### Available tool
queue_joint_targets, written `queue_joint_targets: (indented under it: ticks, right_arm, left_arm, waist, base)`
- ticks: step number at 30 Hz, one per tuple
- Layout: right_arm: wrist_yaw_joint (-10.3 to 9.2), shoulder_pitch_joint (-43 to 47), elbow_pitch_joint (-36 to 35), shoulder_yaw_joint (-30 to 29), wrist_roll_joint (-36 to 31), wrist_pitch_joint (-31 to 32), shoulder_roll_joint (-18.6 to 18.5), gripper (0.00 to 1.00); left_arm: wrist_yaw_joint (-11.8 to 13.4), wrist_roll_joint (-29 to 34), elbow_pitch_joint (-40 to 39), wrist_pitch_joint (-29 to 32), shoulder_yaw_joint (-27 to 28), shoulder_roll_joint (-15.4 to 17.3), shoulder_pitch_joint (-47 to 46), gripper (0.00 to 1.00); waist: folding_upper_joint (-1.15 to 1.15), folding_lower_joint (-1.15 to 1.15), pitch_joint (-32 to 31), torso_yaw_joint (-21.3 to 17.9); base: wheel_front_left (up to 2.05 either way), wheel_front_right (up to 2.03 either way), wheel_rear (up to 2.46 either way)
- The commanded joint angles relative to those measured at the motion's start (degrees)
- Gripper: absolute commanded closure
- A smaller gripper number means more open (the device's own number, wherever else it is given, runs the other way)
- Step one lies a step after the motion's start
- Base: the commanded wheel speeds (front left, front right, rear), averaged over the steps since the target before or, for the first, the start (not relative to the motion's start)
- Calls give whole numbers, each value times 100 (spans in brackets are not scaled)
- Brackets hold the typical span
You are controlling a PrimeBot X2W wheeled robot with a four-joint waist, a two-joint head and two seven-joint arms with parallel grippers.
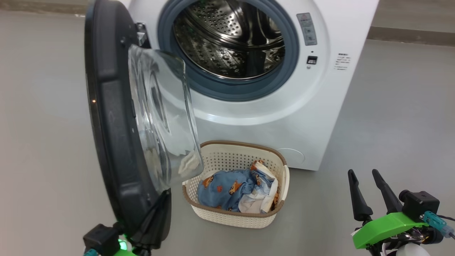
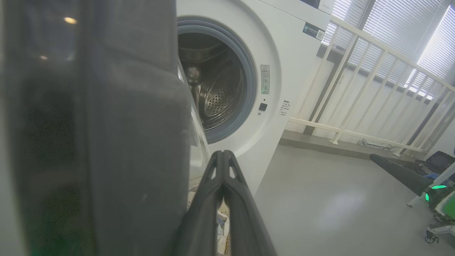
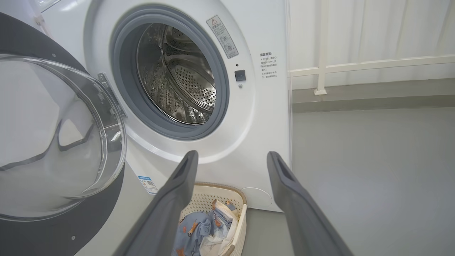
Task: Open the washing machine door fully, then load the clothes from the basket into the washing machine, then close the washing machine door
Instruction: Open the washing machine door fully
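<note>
Beside the swung-out round glossy black door (image 1: 113, 106) of the white washing machine (image 1: 320, 106) the left end effector (image 2: 222, 156) is held closed, opening is judged nearly done, and the spread right end effector (image 1: 362, 174) must next be lowered to the blue printed clothes (image 1: 227, 188) in the cream perforated basket (image 1: 241, 145)

In the head view you see the washing machine door (image 1: 113, 117) cover the left end of the basket (image 1: 241, 218) and run out past the top edge, in the left wrist view it is a dark blur, and the print on the washing machine (image 1: 312, 117) is too small to read.
</note>
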Motion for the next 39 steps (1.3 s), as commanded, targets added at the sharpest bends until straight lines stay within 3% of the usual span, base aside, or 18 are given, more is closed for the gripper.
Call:
queue_joint_targets:
  ticks: [1, 18, 39]
  right_arm:
    - [43, -46, -116, 80, 32, -54, -25, 0]
    - [43, -87, -119, -12, -29, -54, 143, 0]
    - [43, -404, -135, -129, -185, -54, 300, 0]
  left_arm:
    - [138, -48, -47, -5, 372, 230, -167, 100]
    - [261, -353, 338, 71, 818, 558, -491, 100]
    - [295, -570, 1739, 111, 1506, 1534, -1662, 100]
  waist:
    - [0, 0, 6, 125]
    - [0, 0, 124, 621]
    - [0, 0, 671, 875]
  base:
    - [0, 0, 0]
    - [0, 0, 0]
    - [0, 0, 0]
